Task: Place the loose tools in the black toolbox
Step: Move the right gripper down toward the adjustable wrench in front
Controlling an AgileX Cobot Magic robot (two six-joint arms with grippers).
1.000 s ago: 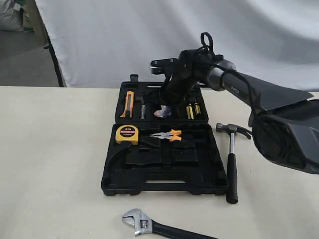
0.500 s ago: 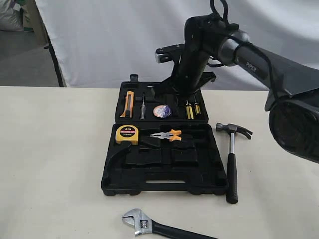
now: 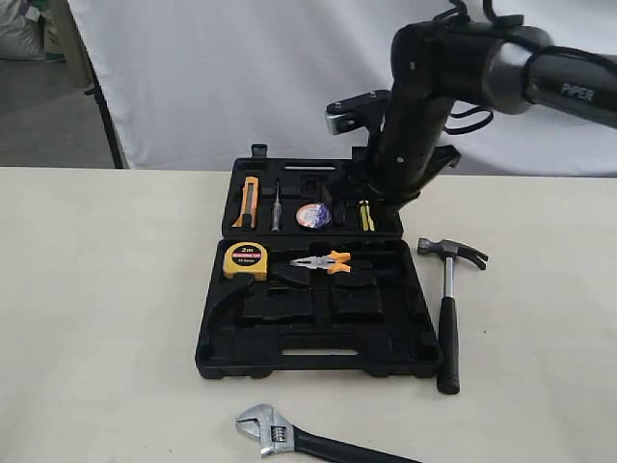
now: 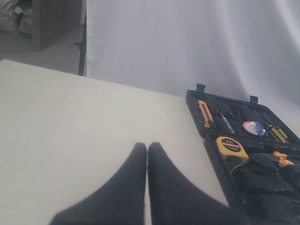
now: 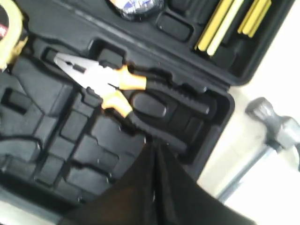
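The black toolbox (image 3: 318, 359) lies open in mid table. The small dark tape roll (image 3: 313, 215) with its red-white label sits in a pocket of the lid, also visible in the left wrist view as the tape roll (image 4: 253, 127). The claw hammer (image 3: 448, 309) lies on the table to the right of the box; its steel head (image 5: 276, 124) shows past the box corner. The adjustable wrench (image 3: 299, 439) lies in front of the box. My right gripper (image 5: 153, 143) hangs shut and empty above the box's back right part (image 3: 378, 188). My left gripper (image 4: 147, 146) is shut and empty over bare table, left of the box.
A yellow tape measure (image 3: 246, 258) and orange-handled pliers (image 3: 323, 260) sit in the tray. An orange knife (image 3: 250, 200) and yellow-handled screwdrivers (image 3: 367, 214) are in the lid. A white cloth backdrop (image 3: 241, 77) hangs behind the table.
My right arm has lifted and swung to the right, away from the tape roll's pocket. The tape roll stays in the lid, now uncovered. Hammer and wrench have not moved.
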